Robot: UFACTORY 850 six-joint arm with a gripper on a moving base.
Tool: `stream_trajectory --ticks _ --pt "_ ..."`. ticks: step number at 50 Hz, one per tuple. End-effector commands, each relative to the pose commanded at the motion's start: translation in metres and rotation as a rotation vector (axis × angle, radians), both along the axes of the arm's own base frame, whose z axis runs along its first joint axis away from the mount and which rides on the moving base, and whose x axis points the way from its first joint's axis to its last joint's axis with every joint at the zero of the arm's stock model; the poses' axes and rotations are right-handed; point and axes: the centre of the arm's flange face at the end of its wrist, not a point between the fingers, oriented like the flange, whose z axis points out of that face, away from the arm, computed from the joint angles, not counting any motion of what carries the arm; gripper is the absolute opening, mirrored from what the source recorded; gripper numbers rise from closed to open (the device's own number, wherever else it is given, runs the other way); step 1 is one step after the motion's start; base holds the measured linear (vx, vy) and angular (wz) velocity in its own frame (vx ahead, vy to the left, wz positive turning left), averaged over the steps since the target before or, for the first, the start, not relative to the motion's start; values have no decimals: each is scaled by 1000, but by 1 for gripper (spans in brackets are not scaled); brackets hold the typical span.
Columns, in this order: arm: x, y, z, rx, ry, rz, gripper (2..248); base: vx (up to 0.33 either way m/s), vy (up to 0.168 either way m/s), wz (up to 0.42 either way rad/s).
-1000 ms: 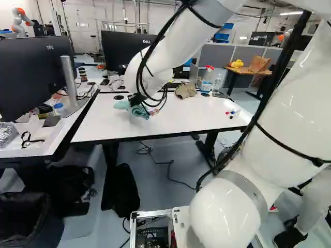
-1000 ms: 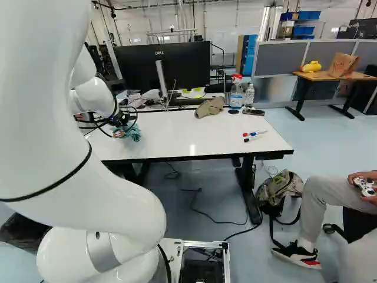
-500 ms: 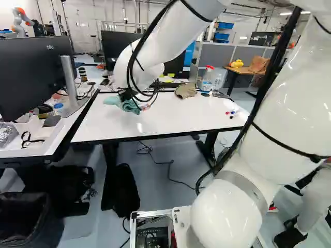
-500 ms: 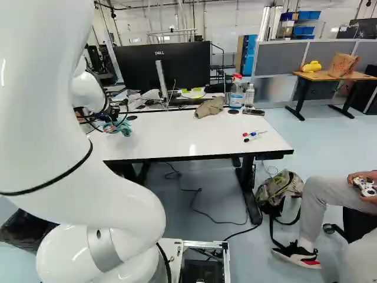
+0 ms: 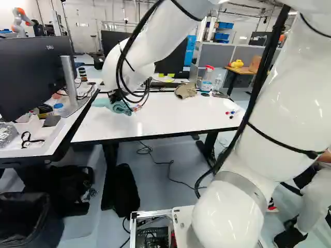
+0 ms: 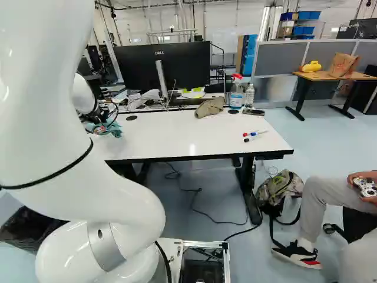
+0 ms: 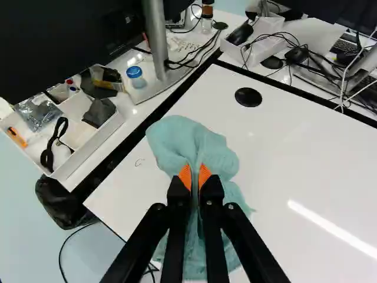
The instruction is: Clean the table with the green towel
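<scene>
one green towel [image 7: 217, 156] is pinched in the narrowed tool [image 7: 195, 178], above the white surface [image 7: 306, 171] near its left end in the left base view; light and limp, it likely wipes best held by a thick middle fold.

The arm [image 5: 160, 35] has carried the green towel [image 5: 120, 108] left above the table [image 5: 176, 116]

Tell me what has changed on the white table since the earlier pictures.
The black gripper, shut on the crumpled pale-green towel, has moved it leftward over the white tabletop in the left base view. The crumpled tan cloth, clear red-topped spray bottle and slim markers stayed put, as did the base.
</scene>
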Motion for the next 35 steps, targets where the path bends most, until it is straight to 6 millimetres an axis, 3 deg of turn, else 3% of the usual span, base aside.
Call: stream_trajectory --ticks 35 --pt "-39 44 0 0 0 123 35 0 0 0"
